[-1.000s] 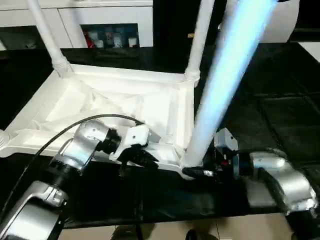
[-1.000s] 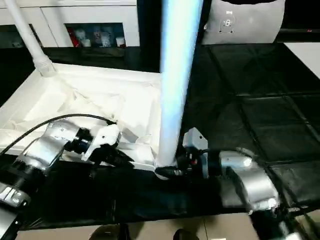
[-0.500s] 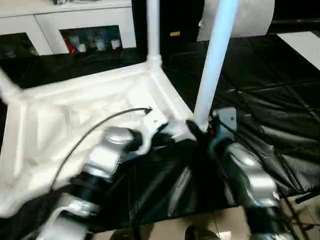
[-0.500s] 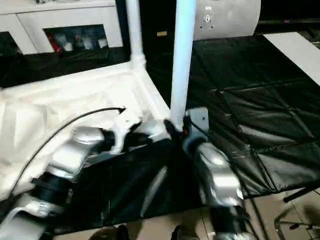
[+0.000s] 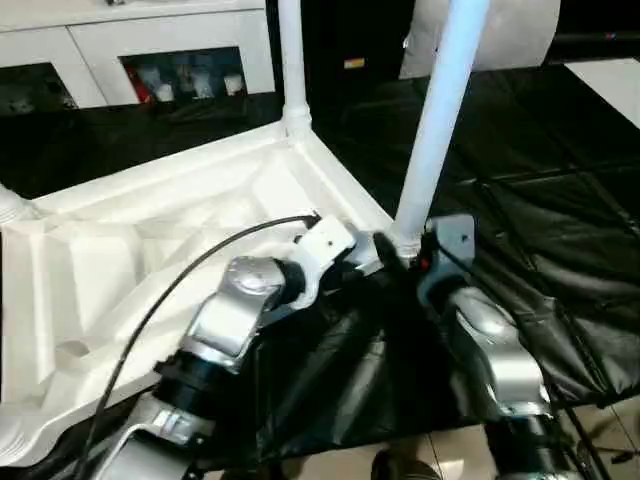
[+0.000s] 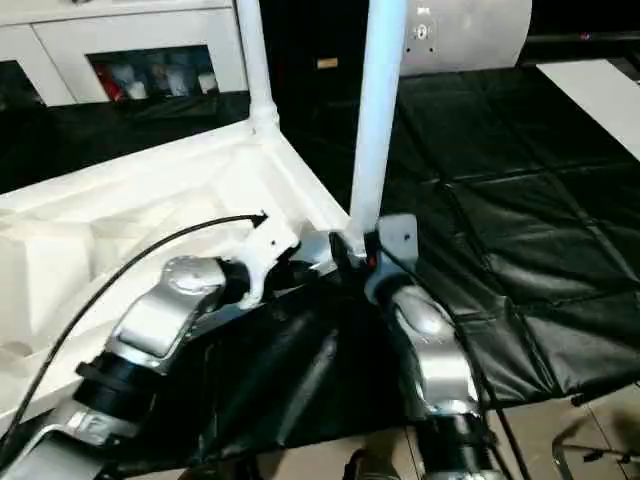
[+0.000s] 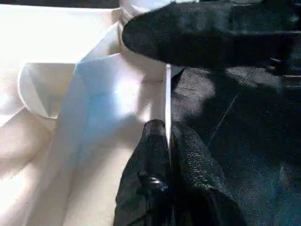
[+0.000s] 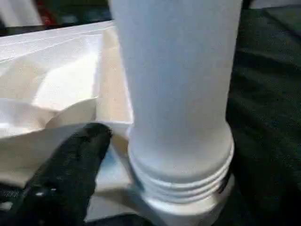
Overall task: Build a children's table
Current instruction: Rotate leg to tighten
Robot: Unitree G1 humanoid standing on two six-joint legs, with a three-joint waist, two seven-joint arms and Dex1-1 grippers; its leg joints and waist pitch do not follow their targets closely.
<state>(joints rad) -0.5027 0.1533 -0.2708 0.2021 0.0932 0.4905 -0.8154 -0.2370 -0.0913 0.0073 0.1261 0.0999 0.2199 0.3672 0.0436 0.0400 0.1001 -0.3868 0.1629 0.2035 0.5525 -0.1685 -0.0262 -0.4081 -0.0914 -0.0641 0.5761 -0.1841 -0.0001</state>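
Note:
The white tabletop (image 5: 150, 240) lies upside down, ribbed side up, on a black mat. One white leg (image 5: 291, 60) stands in its far corner socket, and a leg stub (image 5: 8, 205) shows at the left corner. At the near right corner a third leg (image 5: 440, 110) rises almost upright from its socket (image 8: 178, 207), threads showing at its base. My right gripper (image 5: 400, 255) is open at that leg's base. Just left of it, my left gripper (image 7: 168, 141) is shut on the tabletop's thin rim (image 7: 168, 94).
White cabinets (image 5: 150, 50) with dark openings holding small items stand behind the mat (image 5: 540, 200). A white rounded object (image 5: 520, 30) sits at the back right. A black cable (image 5: 170, 290) loops from my left wrist over the tabletop. Tiled floor (image 5: 420, 450) lies below the mat's front edge.
The tabletop has swung round. The near right leg leans less than a second ago and stands nearer upright in the corner socket. My left gripper keeps its hold at that corner.

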